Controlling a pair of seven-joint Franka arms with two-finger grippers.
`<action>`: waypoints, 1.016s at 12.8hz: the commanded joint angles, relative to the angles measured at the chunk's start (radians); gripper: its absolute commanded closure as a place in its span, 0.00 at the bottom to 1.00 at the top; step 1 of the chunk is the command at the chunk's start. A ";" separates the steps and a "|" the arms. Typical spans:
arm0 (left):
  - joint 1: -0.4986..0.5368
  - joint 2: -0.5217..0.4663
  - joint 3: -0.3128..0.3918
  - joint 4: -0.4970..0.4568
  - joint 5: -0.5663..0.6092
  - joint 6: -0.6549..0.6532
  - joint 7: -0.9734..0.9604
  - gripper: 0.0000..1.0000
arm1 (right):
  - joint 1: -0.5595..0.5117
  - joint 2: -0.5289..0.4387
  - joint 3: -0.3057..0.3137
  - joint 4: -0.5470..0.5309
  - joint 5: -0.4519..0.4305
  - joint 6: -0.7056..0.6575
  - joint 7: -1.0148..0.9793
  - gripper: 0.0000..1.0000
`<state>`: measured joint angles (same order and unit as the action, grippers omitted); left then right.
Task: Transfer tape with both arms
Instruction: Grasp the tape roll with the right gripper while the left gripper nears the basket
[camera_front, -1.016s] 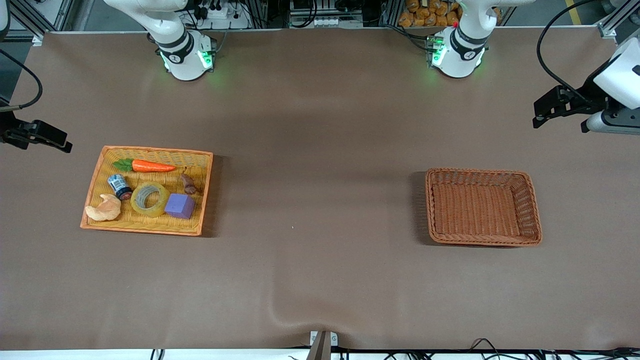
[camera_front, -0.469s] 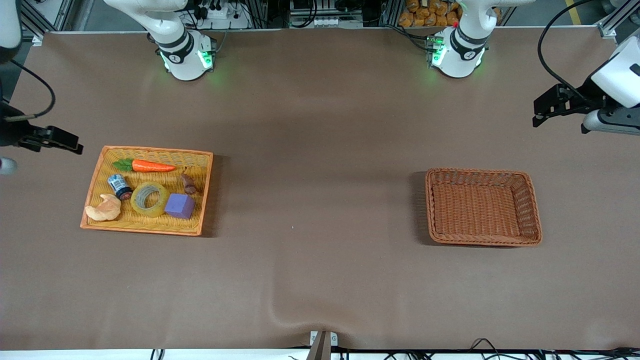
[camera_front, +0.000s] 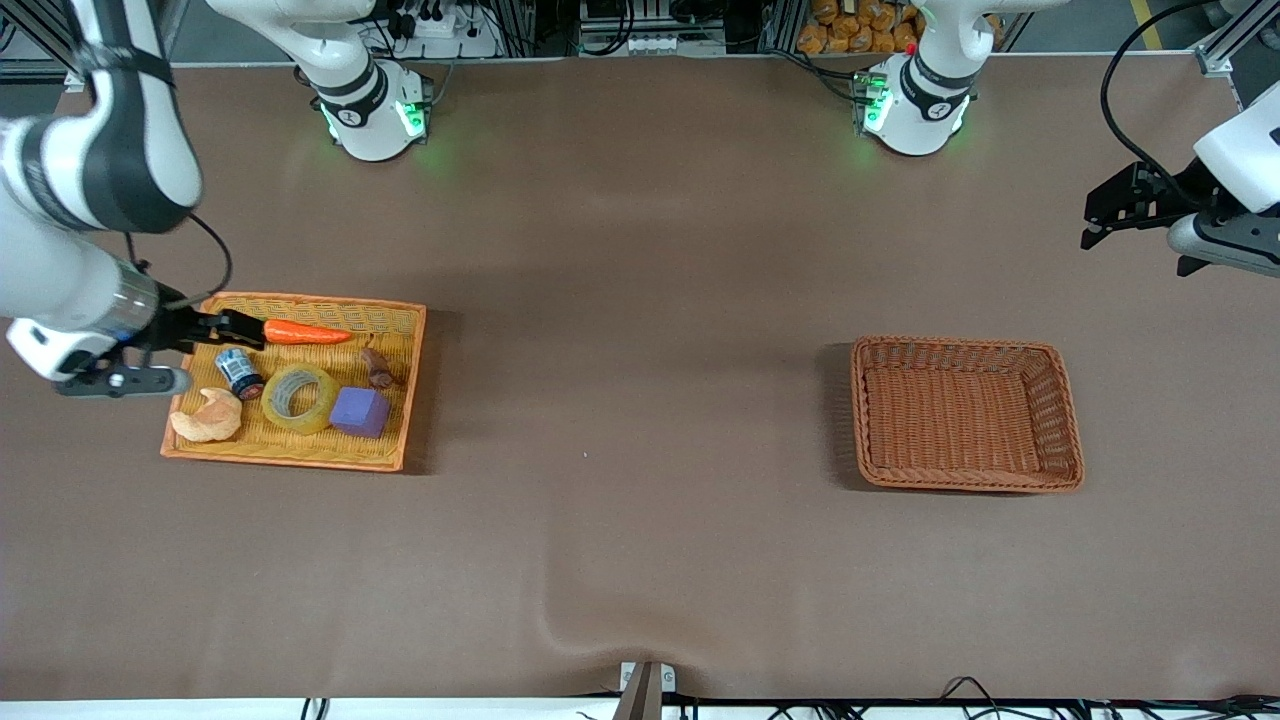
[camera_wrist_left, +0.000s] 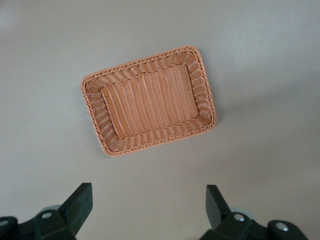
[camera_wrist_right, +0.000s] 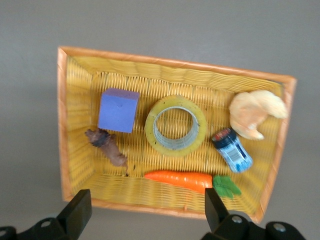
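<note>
Now the yellow tray (camera_front: 412, 378) at the right arm's end of the worktop (camera_front: 640, 300) holds six things: the tape (camera_front: 300, 398) lies flat near its middle, with the purple cube (camera_front: 360, 411) just beside it toward the left arm's end, the blue-and-white can (camera_front: 240, 372) and the croissant (camera_front: 207, 417) on its outer side, and the carrot (camera_front: 305, 332) and a small brown piece (camera_front: 377, 368) farther from the front camera. The right tool (camera_front: 232, 328) hangs over the tray's outer part, above the carrot's leafy end, its jaws spread wide and holding nothing; the right wrist view shows the tape (camera_wrist_right: 175, 125) between cube (camera_wrist_right: 118, 110) and can (camera_wrist_right: 233, 150). The brown wicker basket (camera_front: 1067, 410) at the left arm's end has nothing in it. The left tool (camera_front: 1102, 218) hangs over bare worktop by that end's edge, jaws wide, holding nothing, the basket (camera_wrist_left: 208, 95) below it. Between tray and basket lies a broad stretch of bare worktop.
</note>
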<state>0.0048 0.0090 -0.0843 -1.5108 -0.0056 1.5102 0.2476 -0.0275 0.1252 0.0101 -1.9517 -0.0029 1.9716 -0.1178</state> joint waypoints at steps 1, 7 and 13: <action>-0.002 0.028 -0.006 -0.003 0.051 -0.010 -0.119 0.00 | -0.037 -0.004 0.001 -0.148 0.007 0.152 -0.171 0.00; -0.009 0.065 -0.012 -0.002 0.061 -0.012 -0.512 0.00 | -0.092 0.172 0.001 -0.176 0.014 0.297 -0.459 0.00; -0.014 0.092 -0.015 0.007 0.047 -0.001 -0.837 0.00 | -0.042 0.301 0.004 -0.164 0.014 0.454 -0.516 0.00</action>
<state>-0.0040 0.0875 -0.0986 -1.5212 0.0329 1.5101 -0.5591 -0.0660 0.4107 0.0152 -2.1353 -0.0028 2.4228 -0.6002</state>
